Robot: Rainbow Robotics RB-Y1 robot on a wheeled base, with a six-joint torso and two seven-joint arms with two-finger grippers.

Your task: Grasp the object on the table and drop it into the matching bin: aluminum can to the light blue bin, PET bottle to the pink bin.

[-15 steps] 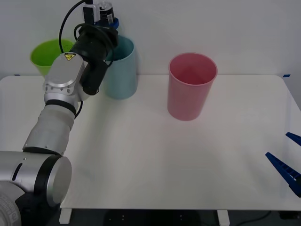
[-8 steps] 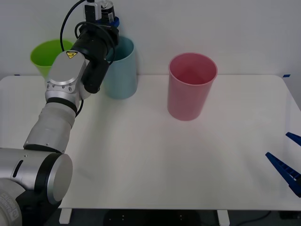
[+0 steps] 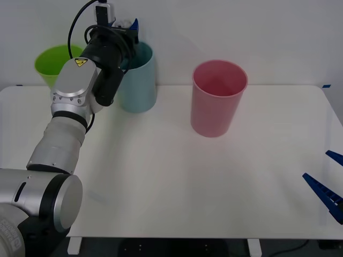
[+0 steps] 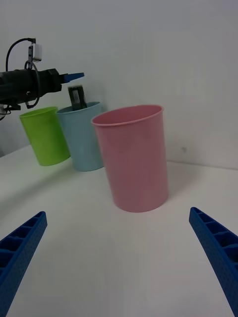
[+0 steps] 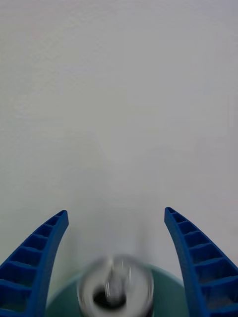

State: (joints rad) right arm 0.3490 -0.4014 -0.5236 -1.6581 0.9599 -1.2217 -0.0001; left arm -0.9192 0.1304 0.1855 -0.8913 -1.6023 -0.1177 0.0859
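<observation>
Small black aluminum can drops below our spread left tool, into the light blue plastic bin.

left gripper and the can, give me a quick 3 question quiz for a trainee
1. True or false: the left gripper is open above the light blue bin.
2. The aluminum can is: A) on the table B) at the light blue bin's mouth, free of the fingers C) in the lime green bin.
3. Which bin stands nearest the open right gripper?

Key: 1 true; 2 B; 3 the pink bin.
</observation>
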